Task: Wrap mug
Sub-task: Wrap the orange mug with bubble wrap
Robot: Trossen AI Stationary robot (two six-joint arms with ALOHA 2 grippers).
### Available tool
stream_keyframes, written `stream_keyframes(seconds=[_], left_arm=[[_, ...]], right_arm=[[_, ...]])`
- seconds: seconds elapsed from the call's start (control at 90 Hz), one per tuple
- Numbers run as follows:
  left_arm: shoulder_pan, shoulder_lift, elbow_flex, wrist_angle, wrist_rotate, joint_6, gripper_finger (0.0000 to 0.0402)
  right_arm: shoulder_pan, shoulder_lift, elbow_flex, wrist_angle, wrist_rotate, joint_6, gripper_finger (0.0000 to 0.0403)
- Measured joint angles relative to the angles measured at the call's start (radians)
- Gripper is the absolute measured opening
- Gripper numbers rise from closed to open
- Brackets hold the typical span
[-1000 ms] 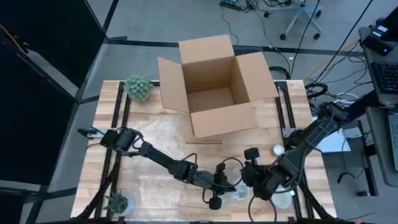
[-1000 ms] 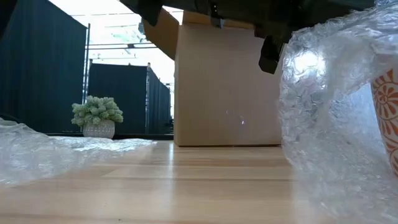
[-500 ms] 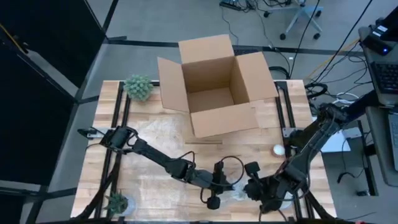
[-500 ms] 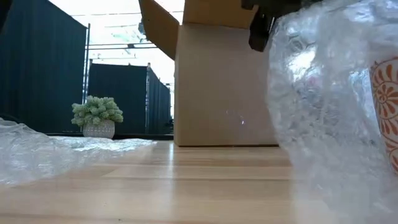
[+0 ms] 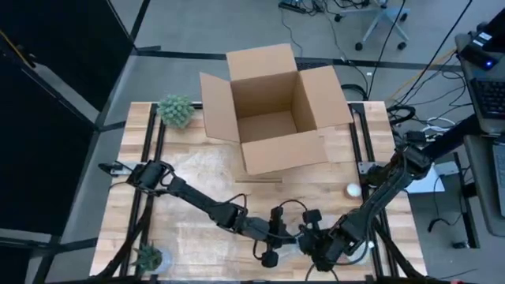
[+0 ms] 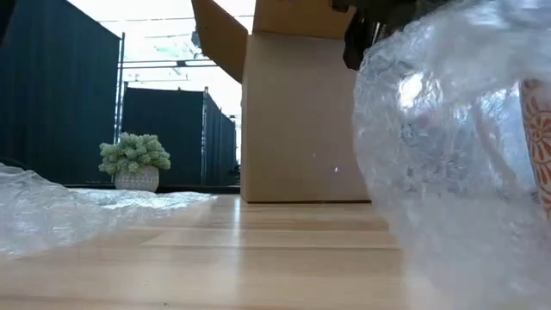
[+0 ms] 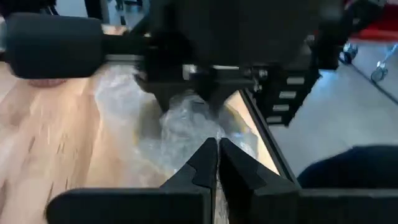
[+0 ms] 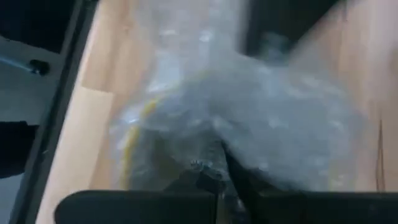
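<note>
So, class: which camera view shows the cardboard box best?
The high view: the cardboard box shows whole, its flaps open. The low view shows only one side, partly behind bubble wrap. The wrist views don't show it.
</note>
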Motion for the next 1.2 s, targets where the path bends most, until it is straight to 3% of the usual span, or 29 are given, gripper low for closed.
stream_keyframes(seconds=[0.2,0.4,0.489,0.833,1.044,1.2], left_arm=[[-0.051,-0.123,0.001,-0.249,-0.035,-0.018,0.0000],[-0.107,-0.194,0.002,-0.591,-0.187,-0.144,0.0000],[-0.122,-0.194,0.002,-0.661,-0.233,-0.186,0.0000],[-0.133,-0.188,0.027,-0.661,-0.224,-0.179,0.0000],[-0.111,-0.189,0.043,-0.656,-0.139,-0.166,0.0005],[-0.079,-0.189,0.043,-0.648,-0.012,-0.152,0.0050]], right_arm=[[-0.011,0.000,0.001,-0.003,-0.006,0.017,0.0000],[-0.015,0.000,0.003,0.003,0.009,0.028,0.0000],[-0.015,0.000,0.003,0.004,0.012,0.028,0.0000],[-0.014,0.000,0.001,-0.008,-0.008,0.027,0.0000],[-0.020,0.001,0.000,-0.011,-0.016,0.025,0.0000],[-0.020,0.001,0.000,-0.011,-0.013,0.025,0.0000]])
